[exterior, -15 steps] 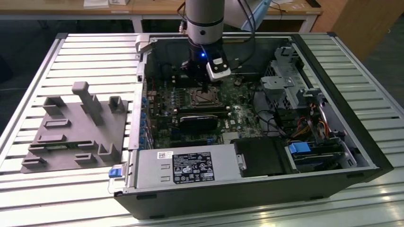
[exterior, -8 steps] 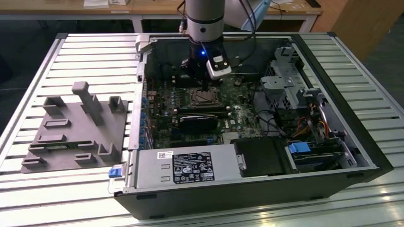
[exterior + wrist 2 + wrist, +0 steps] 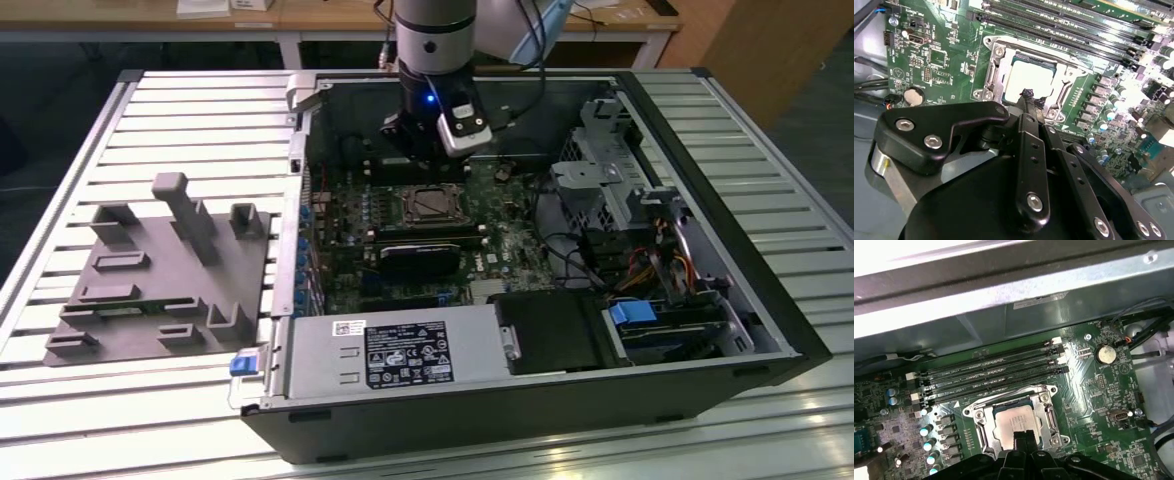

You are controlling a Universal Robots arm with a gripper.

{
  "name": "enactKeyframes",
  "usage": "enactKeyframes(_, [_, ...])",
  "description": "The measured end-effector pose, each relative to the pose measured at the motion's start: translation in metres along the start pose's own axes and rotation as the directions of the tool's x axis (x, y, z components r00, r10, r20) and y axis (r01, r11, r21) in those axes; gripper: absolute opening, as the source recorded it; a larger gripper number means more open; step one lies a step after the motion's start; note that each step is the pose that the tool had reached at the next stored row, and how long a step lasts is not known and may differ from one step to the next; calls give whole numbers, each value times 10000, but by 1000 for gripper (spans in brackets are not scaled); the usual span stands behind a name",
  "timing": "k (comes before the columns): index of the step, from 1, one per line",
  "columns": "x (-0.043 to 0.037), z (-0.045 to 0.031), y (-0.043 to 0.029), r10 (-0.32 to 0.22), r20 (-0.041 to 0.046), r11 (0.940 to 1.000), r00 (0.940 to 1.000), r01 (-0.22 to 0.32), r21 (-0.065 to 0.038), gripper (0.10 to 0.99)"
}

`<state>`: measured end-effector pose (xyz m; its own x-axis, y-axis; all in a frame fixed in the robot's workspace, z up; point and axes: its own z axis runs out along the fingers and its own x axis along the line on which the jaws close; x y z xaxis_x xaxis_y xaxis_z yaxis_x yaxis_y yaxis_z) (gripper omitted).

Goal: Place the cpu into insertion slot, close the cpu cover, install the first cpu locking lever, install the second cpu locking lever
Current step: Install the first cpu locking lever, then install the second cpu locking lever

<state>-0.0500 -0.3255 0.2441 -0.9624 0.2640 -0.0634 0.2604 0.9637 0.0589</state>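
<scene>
Closed tip to tip at the gripper [image 3: 1028, 96], fingers together with nothing visibly clamped between them. Poised low, tip right at the near edge of the cpu [image 3: 1030, 76].

Directly beneath and just beyond the fingertips: the cpu already seated flat in the insertion slot [image 3: 970, 411], pale metal top facing up. Framed all round by the cpu cover [image 3: 1047, 412], apparently lying down over the chip's edges rather than standing open.

Judging from that: placement done, cover seemingly closed, so most likely somewhere in the locking-lever steps. Cannot tell whether either lever is latched. Calls for a narrow closed tip set against a thin wire lever beside the cover, pushed down and hooked sideways, without scraping the chip top or the board.

Further from the fingers, past the slot: long black memory slots [image 3: 994, 372] lying side by side. Off to one side, a coin cell [image 3: 1105, 354] on the green board. Farthest away, the grey case wall [image 3: 1004, 295].

Counted: one gripper, one cpu, one cover, one insertion slot, four memory slots, one coin cell.
</scene>
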Motion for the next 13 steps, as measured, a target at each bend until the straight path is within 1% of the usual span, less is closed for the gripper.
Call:
enactKeyframes(10, [-1, -9, 0, 0, -1, 10000, 10000, 0, 1, 102])
enactKeyframes(13, [-4, -10, -11, -2, -1, 10000, 10000, 2, 2, 102])
